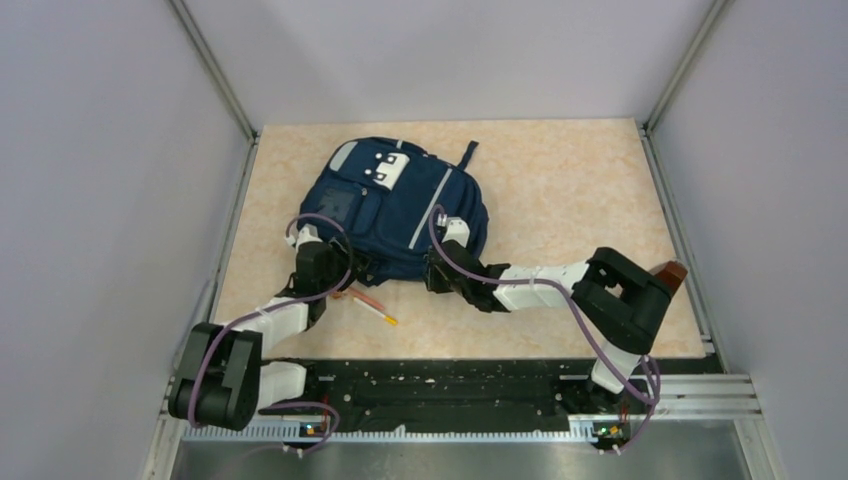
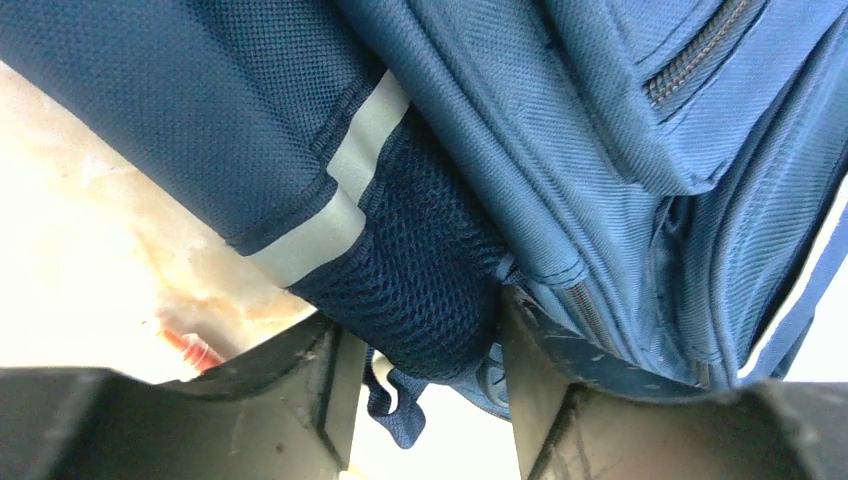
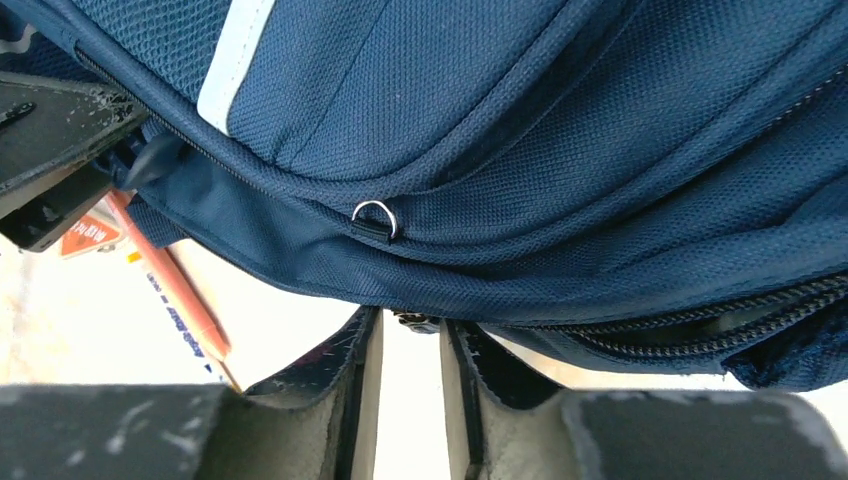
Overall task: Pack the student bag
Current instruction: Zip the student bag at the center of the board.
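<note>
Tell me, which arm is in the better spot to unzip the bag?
Probably right: the right gripper sits at a small zipper pull on the student bag's edge. The left gripper only straddles the mesh pocket.

Backpack [image 1: 400, 210]: navy fabric, lying flat with its front face up on the beige tabletop, left of centre, towards the far side. White patches [image 1: 385, 168] on the front pocket at the far-left end. Carry loop [image 1: 469, 152] sticks out at the far-right corner. Grey-white reflective stripe [image 1: 430, 210] runs down the right half. Dark mesh side pocket [image 2: 420, 270] at the near edge, beside another stripe. Small metal D-ring [image 3: 375, 218] on a seam. The zip at the near edge looks partly open.
</note>
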Controlling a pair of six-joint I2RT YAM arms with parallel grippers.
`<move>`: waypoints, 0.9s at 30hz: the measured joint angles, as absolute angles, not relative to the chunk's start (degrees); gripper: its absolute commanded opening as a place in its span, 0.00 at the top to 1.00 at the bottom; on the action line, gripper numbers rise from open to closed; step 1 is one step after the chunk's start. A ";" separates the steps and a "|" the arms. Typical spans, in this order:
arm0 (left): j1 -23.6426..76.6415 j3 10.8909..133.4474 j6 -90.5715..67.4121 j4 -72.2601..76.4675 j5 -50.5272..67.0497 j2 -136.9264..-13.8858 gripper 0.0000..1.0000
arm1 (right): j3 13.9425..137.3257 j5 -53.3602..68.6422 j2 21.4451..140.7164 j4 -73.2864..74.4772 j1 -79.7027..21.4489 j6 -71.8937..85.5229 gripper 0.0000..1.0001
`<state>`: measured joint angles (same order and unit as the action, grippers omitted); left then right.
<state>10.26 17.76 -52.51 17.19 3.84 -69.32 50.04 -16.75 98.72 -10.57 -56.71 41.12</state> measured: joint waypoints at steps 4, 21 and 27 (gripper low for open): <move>10.22 17.82 -52.07 19.29 3.62 -70.04 0.73 | 50.78 -18.74 99.37 -9.89 -57.01 40.07 1.00; 8.88 23.42 -45.95 11.22 0.19 -66.89 1.00 | 45.71 -18.44 87.57 -9.82 -56.38 39.11 1.00; 6.46 27.16 -43.59 7.92 1.34 -67.37 1.00 | 42.65 -15.90 83.90 -9.19 -50.63 39.05 1.00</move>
